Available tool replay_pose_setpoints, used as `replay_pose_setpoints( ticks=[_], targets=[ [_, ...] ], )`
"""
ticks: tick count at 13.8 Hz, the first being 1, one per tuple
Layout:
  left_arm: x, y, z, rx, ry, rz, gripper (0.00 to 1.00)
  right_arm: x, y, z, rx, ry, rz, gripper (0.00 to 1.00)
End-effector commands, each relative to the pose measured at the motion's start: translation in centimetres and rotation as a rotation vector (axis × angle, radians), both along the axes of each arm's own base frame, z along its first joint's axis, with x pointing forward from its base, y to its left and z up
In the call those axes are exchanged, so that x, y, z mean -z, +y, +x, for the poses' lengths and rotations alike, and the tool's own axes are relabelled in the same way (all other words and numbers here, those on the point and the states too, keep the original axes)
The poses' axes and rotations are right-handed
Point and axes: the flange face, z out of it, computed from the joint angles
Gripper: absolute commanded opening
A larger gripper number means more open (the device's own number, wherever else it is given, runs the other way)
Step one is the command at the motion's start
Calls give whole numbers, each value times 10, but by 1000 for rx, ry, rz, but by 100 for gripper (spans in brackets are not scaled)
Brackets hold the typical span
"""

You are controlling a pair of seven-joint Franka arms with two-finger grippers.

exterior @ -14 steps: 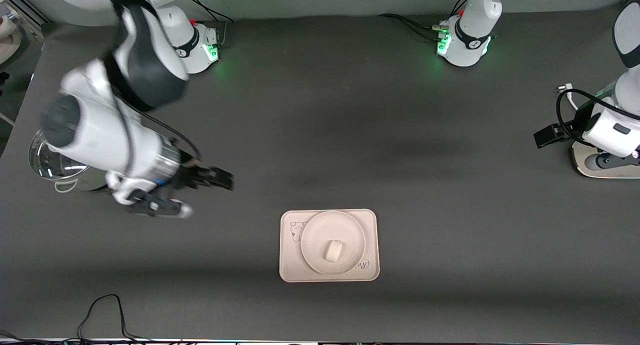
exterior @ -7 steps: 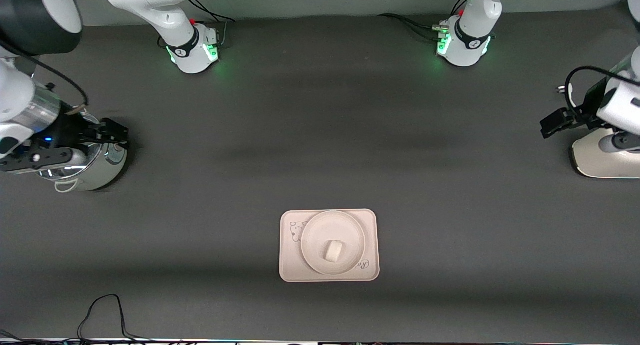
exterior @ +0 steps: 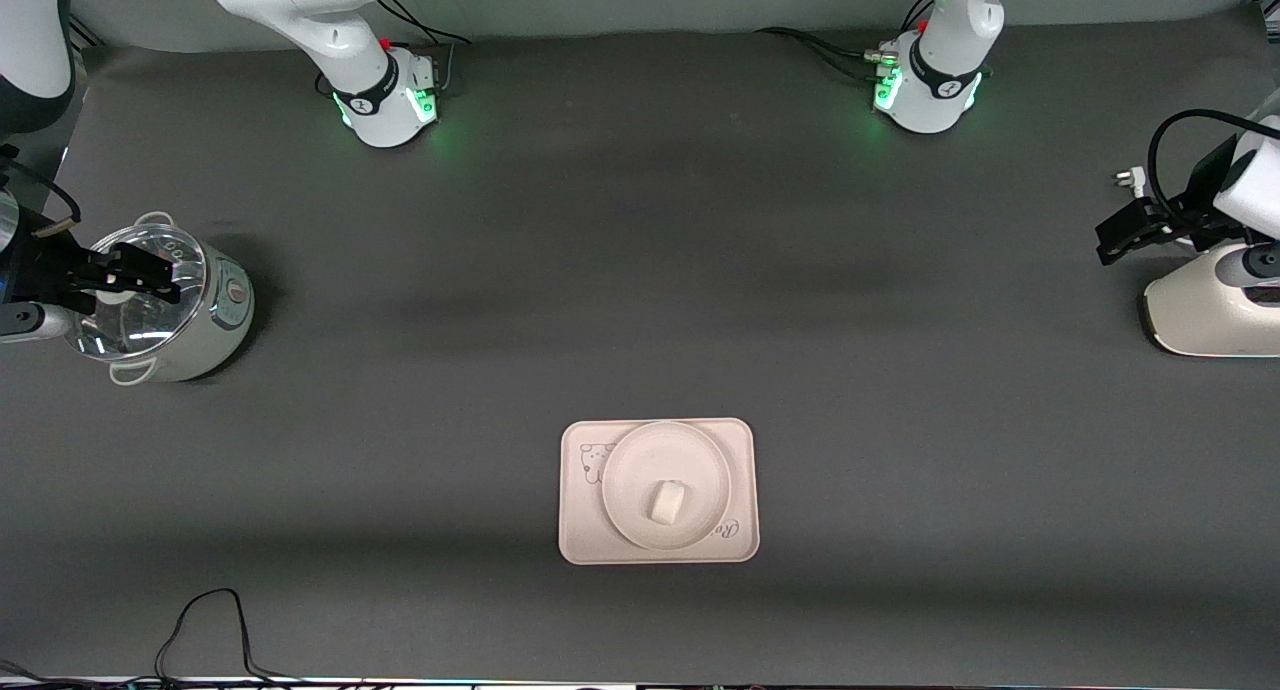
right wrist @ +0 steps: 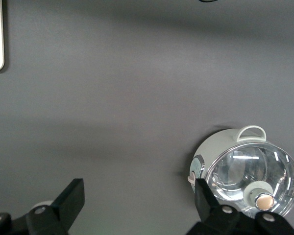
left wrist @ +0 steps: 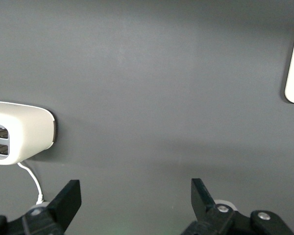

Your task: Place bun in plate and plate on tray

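Nearest the front camera: tray (exterior: 657, 491) lying flat on the table, long sides running between the two arms' ends; rabbit drawing at its corner toward the right arm's end.

On the tray: plate (exterior: 666, 485), seated within the rim, with bun (exterior: 667, 501) resting in the plate's middle; bun's long axis roughly front-to-back, tilted slightly. Both placements apparently complete.

Farther back, at the table's ends: right gripper (exterior: 140, 276), fingers apart and empty, over the glass-lidded pot (exterior: 160, 305); left gripper (exterior: 1125, 232), fingers apart and empty, beside the toaster (exterior: 1205, 310).

Residual risks, as judged: right gripper descending onto the glass lid; left arm's cable or fingers snagging the toaster; any return sweep over the tray nudging the plate and rolling the bun off.
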Motion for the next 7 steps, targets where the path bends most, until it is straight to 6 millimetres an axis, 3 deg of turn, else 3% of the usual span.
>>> replay_pose_setpoints(
  ticks=[1,7],
  targets=[
    [-3,3,-5,7,1,-9,100,-6,2,-6,-30,-14,-21,100],
    [-4,5,-6,4,7,-7,100,-6,-3,-6,-22,-14,-16,100]
  ],
)
